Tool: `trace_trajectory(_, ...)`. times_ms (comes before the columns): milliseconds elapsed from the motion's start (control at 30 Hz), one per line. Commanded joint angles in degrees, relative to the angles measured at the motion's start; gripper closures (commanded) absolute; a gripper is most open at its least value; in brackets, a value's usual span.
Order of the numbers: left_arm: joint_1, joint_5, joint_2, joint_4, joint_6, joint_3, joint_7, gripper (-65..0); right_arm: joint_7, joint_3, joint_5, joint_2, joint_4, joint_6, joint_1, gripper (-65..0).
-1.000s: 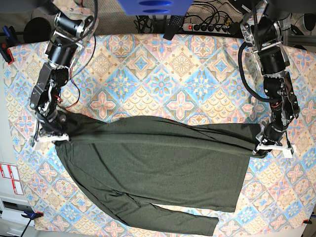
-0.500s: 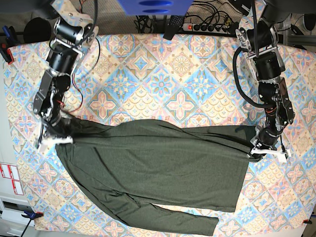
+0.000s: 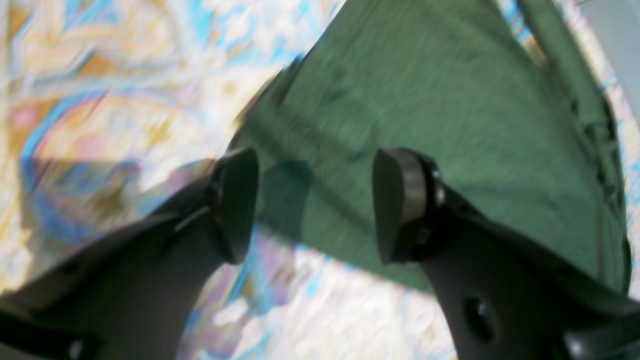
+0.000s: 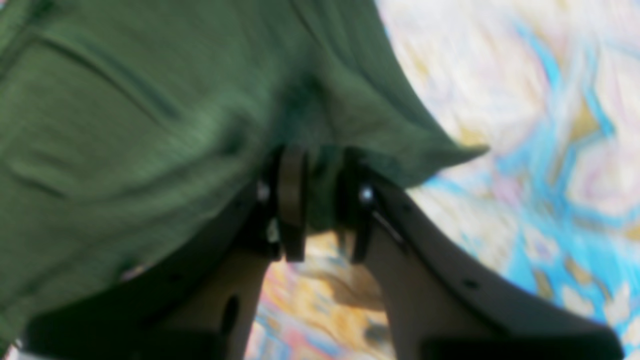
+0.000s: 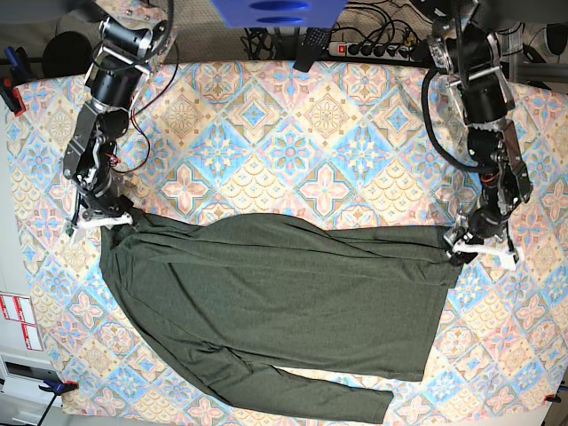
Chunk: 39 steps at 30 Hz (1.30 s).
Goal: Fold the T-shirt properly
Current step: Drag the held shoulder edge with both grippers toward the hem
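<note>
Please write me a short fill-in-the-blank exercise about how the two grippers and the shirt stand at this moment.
1. The right gripper is opening on a fold of the ____.
2. The left gripper has its jaws ____, with nothing pinched between them.
3. The T-shirt lies spread on a patterned ____.
4. The colour of the garment is olive-____.

Missing words: T-shirt; open; tablecloth; green
</note>
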Motion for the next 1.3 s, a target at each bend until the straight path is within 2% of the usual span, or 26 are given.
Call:
trace_trajectory(0, -1.0, -1.9, -0.9, 3.1, -0.8, -0.1, -0.2, -37.9, 2.0, -0.1, 1.1, 0.9, 3.4, 0.9, 1.4, -15.3)
trace_trajectory(133, 0.6, -2.3, -0.9, 5.2, -0.8, -0.2, 0.3, -37.9, 1.6, -0.1, 1.1, 0.9, 6.6, 0.9, -0.6, -19.3)
trace_trajectory(300, 0.6, -2.4, -0.8, 3.1, -0.8, -0.2, 0.8, -37.9, -2.1, 0.1, 1.3, 0.9, 6.9, 0.9, -0.8, -22.8)
trace_trajectory(733, 0.8, -2.4, -0.8, -4.6, -0.8, -0.2, 0.1, -37.9, -2.1, 0.2, 1.4, 0.9, 6.9, 0.9, -0.9, -22.9)
trace_trajectory(967, 0.4, -2.3, -0.8, -10.3, -0.8, -0.2, -5.1, -37.9, -2.1, 0.2, 1.4, 0.9, 6.9, 0.9, -0.9, -22.9)
trace_trajectory(1267, -6.0, -2.4, -0.1, -18.3, -0.8, 3.0, -5.3, -37.9, -2.2, 0.2, 1.4, 0.9, 6.9, 0.9, -1.0, -22.8)
